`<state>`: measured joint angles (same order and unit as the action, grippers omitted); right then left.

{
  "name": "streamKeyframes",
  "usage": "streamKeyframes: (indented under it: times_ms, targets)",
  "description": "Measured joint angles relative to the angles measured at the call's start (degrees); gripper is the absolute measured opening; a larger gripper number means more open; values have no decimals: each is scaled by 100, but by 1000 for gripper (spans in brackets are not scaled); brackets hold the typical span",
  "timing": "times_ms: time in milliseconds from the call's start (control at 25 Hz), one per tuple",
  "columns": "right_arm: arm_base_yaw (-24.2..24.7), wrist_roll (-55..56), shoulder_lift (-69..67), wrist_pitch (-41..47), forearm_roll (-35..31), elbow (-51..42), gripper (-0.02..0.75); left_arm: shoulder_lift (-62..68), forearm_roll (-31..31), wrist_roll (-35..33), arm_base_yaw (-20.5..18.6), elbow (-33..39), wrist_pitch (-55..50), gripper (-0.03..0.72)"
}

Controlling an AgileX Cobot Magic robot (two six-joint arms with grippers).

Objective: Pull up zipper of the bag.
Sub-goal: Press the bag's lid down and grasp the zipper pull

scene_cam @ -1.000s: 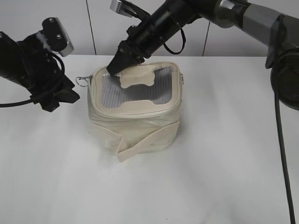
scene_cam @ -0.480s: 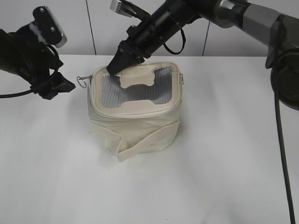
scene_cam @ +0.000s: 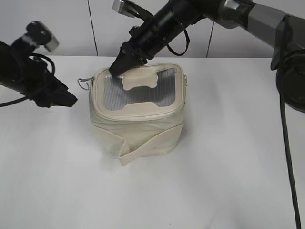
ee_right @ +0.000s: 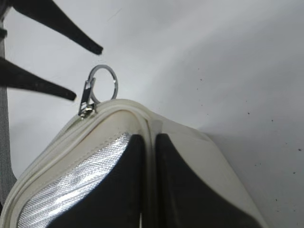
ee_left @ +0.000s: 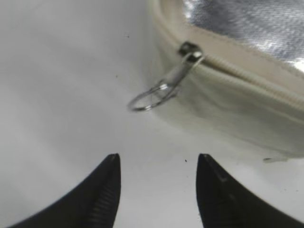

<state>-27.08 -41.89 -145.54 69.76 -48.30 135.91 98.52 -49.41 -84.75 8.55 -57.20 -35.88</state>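
Note:
The cream bag point(scene_cam: 138, 129) stands mid-table, its grey mesh lid with the bone patch facing up. The zipper track point(ee_left: 247, 78) runs round the lid rim. A silver slider with a ring pull point(scene_cam: 85, 82) hangs off the bag's left back corner; it also shows in the left wrist view point(ee_left: 152, 97) and the right wrist view point(ee_right: 102, 83). My left gripper point(scene_cam: 71, 100) is open and empty, its tips point(ee_left: 159, 159) a short way from the ring. My right gripper point(scene_cam: 116, 70) is shut on the lid rim point(ee_right: 149, 140) at the back left corner.
The white table point(scene_cam: 228, 181) stretches in front of and to the right of the bag. A pale wall stands behind it. A wide cream strap band point(scene_cam: 143, 148) wraps the bag's front. A small metal piece point(scene_cam: 185, 81) shows at the lid's right rim.
My left arm has turned and its wrist has dropped lower and leftward; its tips stay just left of the ring pull. The right arm and the bag have not moved.

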Motion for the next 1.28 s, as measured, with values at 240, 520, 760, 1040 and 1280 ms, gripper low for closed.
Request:
streamKeyframes:
  times_ms: [240,520,760,1040,1280]
  targets:
    - [0,0,0,0,0,0,52,0,-1717,-1251,-1323,0,-1020,391]
    - [0,0,0,0,0,0,52,0,-2065,-3060,-983,0,-1042,481]
    - [0,-4,0,0,0,0,51,0,-1920,-3213,-476,0,-375,514]
    - [0,-11,0,0,0,0,51,164,-1894,-3221,-137,0,82,515]
    - [0,-16,0,0,0,0,51,364,-1900,-3221,-37,0,190,511]
